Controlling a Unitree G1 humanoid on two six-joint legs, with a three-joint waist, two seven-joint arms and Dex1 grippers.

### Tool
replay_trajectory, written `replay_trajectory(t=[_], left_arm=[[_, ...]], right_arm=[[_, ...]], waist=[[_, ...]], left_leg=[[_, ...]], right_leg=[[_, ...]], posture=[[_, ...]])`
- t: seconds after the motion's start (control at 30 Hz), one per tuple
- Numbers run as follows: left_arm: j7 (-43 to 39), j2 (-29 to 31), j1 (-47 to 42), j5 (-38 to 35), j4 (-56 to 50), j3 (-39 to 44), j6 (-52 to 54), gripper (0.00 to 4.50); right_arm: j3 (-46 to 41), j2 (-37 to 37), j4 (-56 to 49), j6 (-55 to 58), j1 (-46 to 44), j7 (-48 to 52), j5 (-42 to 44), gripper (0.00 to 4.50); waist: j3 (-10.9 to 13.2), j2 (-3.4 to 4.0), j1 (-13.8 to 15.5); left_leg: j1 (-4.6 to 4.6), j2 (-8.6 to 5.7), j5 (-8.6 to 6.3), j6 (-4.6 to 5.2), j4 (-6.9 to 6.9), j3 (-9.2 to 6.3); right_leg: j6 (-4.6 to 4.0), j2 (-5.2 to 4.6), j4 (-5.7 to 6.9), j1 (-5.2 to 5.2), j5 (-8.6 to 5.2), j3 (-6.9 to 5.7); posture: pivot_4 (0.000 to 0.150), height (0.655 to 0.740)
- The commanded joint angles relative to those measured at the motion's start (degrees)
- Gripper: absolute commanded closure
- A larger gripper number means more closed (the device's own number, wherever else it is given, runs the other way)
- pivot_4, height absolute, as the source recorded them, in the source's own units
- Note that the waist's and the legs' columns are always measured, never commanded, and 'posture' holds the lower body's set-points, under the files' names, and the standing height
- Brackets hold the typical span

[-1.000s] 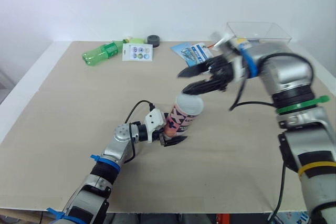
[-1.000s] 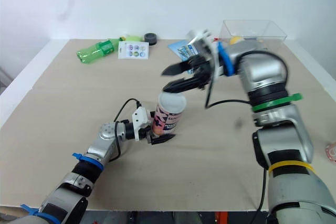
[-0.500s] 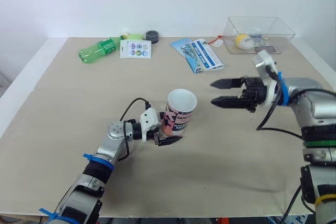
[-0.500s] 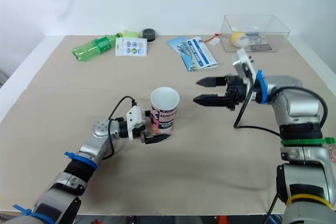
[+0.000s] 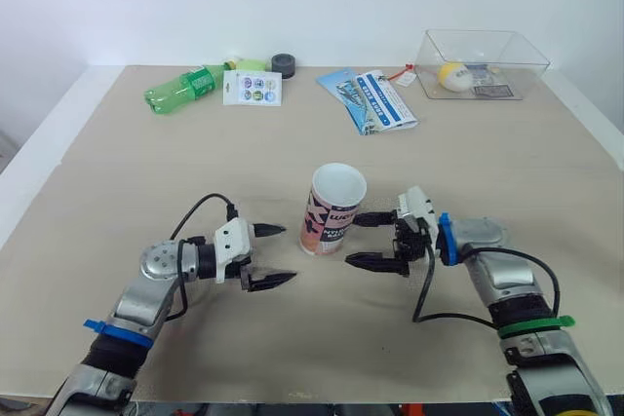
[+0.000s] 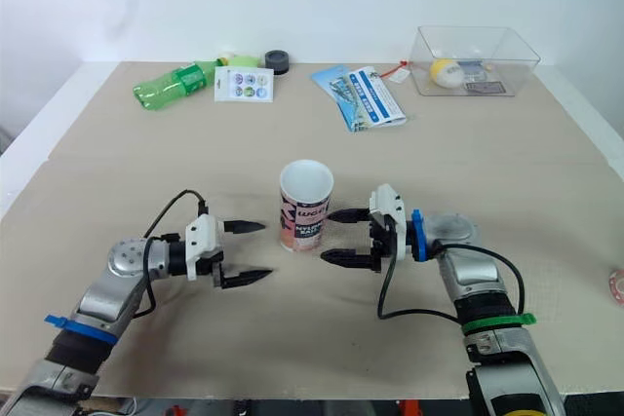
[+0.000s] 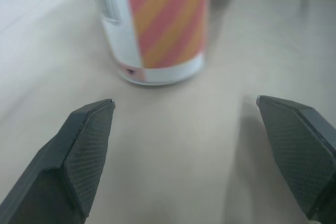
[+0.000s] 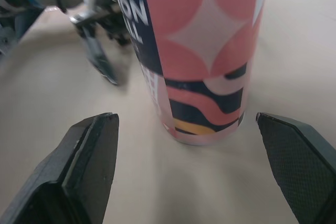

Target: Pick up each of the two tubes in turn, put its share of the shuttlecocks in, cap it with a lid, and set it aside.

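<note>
Tabletop bears upright tube; barcode, letters "ON" legible.

Your tube stands mid-frame on the worktop; left claw just left of it, right claw just right.

tube top cut off in wrist views, box contents too small to tell, pink thing clipped at edge

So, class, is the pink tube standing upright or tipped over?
Upright: the tube stands on its base on the table, its round top facing up.
</note>
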Motion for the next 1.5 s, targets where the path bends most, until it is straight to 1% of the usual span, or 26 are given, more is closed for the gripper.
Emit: replay_trajectory(t=[0.03,0.4,0.73,0.97,1.13,1.3,1.5], left_arm=[[0.26,1.54,1.09,-2.05,-4.65,1.65,1.58,0.0],[2.16,2.56,4.26,-3.32,-9.76,1.82,4.88,0.0],[3.01,3.03,5.96,-3.48,-11.44,1.9,5.93,0.0],[3.16,2.86,5.92,-3.6,-11.58,1.64,6.05,0.0],[3.68,2.05,6.67,-5.1,-12.05,1.94,6.56,0.0],[5.31,0.03,7.65,-7.55,-13.01,2.78,5.96,0.0],[6.72,-1.69,8.21,-7.54,-12.51,2.7,3.92,0.0]], right_arm=[[0.46,1.64,2.1,-3.96,-1.77,0.55,-0.85,0.02],[2.35,6.25,10.39,-9.11,-6.26,1.31,-3.24,0.02],[3.02,8.68,15.25,-13.03,-9.82,2.53,-5.18,0.02],[3.02,10.76,16.41,-14.58,-11.27,3.5,-5.12,0.02],[2.99,12.42,17.04,-14.93,-11.68,4.3,-4.79,0.02],[3.0,14.33,19.6,-16.37,-12.45,4.6,-5.2,0.02],[3.01,16.73,22.53,-18.48,-13.31,3.93,-5.68,0.02]], waist=[[0.01,-0.01,0.01],[0.03,-0.04,-0.07],[0.03,-0.05,-0.09],[0.03,-0.05,-0.09],[0.03,-0.05,-0.08],[0.03,-0.05,-0.07],[0.03,-0.05,-0.08]], left_leg=[[0.0,0.0,0.0,0.0,0.0,0.0],[0.03,0.03,0.0,0.0,0.02,0.02],[0.09,0.05,0.02,-0.01,0.07,0.02],[0.11,0.06,0.04,-0.02,0.09,0.02],[0.11,0.06,0.04,-0.02,0.12,0.02],[0.13,0.06,0.05,-0.02,0.13,0.01],[0.18,0.08,0.05,-0.02,0.15,0.01]], right_leg=[[-0.01,0.0,0.0,0.0,0.0,0.0],[-0.05,0.01,0.02,0.01,0.04,0.02],[-0.12,0.03,0.1,0.05,0.1,0.02],[-0.13,0.04,0.13,0.07,0.13,0.02],[-0.13,0.04,0.15,0.08,0.13,0.02],[-0.16,0.05,0.18,0.1,0.15,0.02],[-0.16,0.08,0.2,0.13,0.17,0.02]], posture=[[0.15,0.74],[0.15,0.74],[0.15,0.74],[0.15,0.74],[0.15,0.74],[0.15,0.74],[0.15,0.74]])
